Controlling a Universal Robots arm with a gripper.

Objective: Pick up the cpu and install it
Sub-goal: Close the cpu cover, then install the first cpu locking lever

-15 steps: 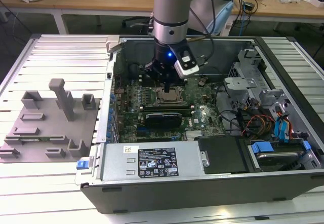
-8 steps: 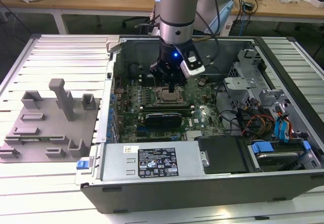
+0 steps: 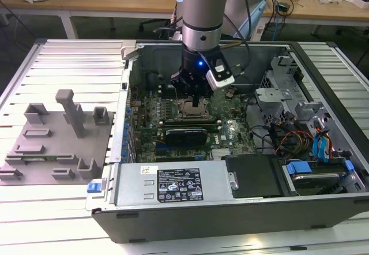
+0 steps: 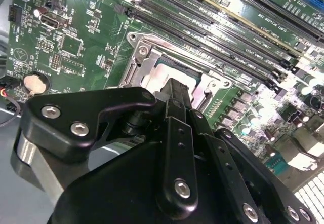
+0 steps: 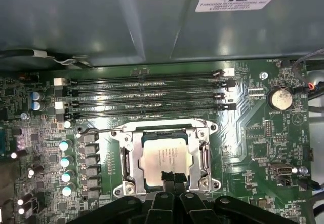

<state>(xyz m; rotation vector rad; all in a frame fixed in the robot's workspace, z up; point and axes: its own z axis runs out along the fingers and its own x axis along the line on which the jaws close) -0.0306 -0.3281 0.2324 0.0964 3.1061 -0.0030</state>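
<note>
**Cpu in socket, gripper closed over it**

The cpu (image 5: pixel 164 155) lies flat inside the metal socket frame (image 5: pixel 132 133) on the green motherboard (image 5: pixel 253 148), within the open computer case (image 3: pixel 230 220). The gripper (image 5: pixel 169 177) is closed, fingertips pressed together with nothing between them, at the cpu's near edge. In the exterior view the gripper (image 3: pixel 198 102) hangs straight over the socket. The grey fixture blocks (image 3: pixel 52 145) sit outside the case, on the exterior view's left.

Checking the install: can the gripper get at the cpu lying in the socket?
Probably yes: the gripper is right over the cpu, which lies uncovered in the socket frame, with nothing between them.
</note>
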